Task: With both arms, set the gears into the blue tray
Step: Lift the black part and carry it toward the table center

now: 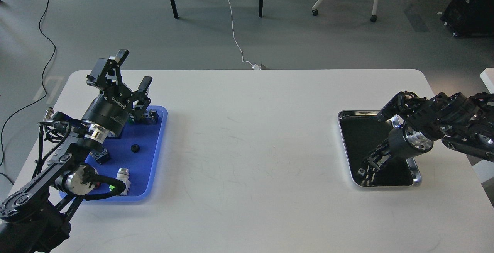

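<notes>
Left gripper point(133, 69) gapes empty, right gripper's point(380, 135) state unclear — white table point(251, 148) on grey floor point(115, 25).

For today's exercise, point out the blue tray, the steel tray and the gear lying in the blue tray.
blue tray point(160, 148), head view, bare right rim.
steel tray point(344, 116), head view, far left corner rim.
gear point(134, 148), head view, its top.

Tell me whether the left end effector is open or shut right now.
Open. The left end effector is raised above the far end of the blue tray, its two fingers spread wide apart with nothing between them.
</notes>
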